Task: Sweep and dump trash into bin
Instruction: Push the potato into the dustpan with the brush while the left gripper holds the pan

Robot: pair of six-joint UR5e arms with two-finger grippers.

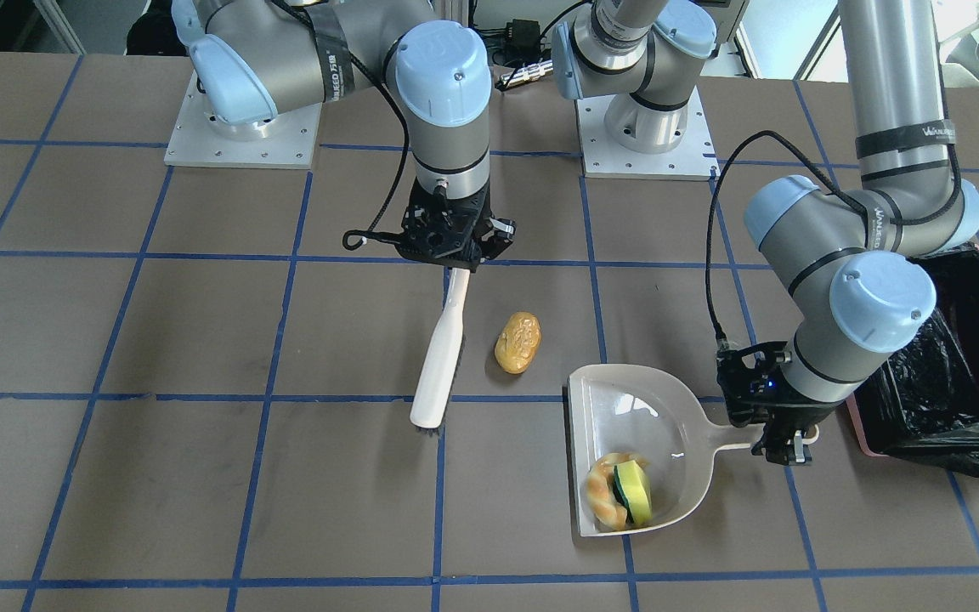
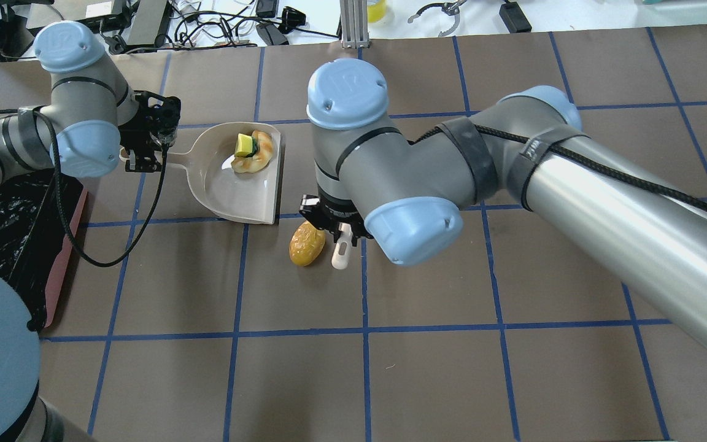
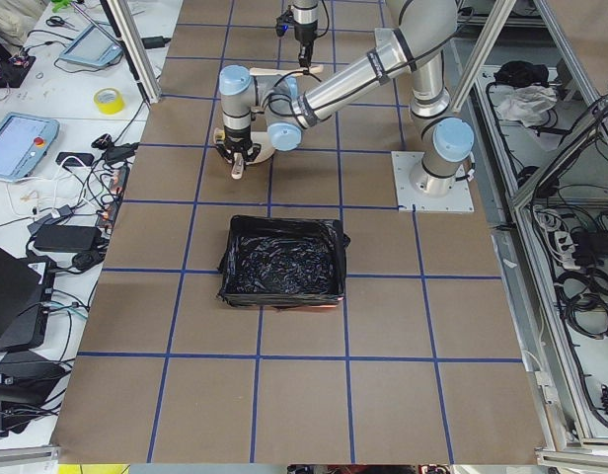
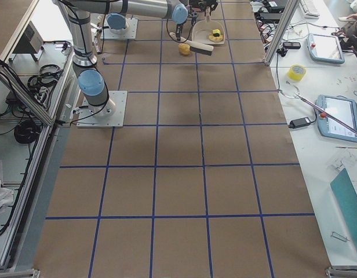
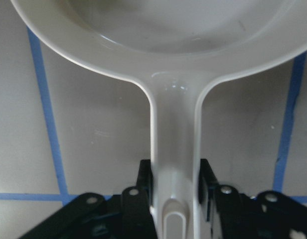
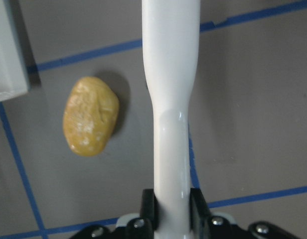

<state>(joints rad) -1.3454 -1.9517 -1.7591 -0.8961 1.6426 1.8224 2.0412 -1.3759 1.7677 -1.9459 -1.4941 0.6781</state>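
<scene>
Three trash pieces: potato-like lump (image 1: pixel 517 342) lies on the surface (image 1: pixel 200 340), just beside the brush (image 1: pixel 438 357); pastry ring (image 1: pixel 602 503) and sponge wedge (image 1: pixel 636 497) lie touching inside the dustpan (image 1: pixel 625 408).
Left tool (image 1: pixel 785 444): closed on the dustpan handle; the pan is held above the surface.
Right tool (image 1: pixel 454 260): gripping the white handle of the brush, bristle end well above the surface.
Bin (image 1: pixel 931 399): black-lined, near the left tool.

The dustpan (image 1: pixel 625 408) and brush handle (image 6: pixel 171 99) are smooth, glossy plastic. The bin (image 2: pixel 66 258) holds a crinkled, shiny black bag (image 1: pixel 965 357). The tabletop (image 1: pixel 200 476) is matt, and the potato-like lump (image 6: pixel 90 115) is dimpled.
</scene>
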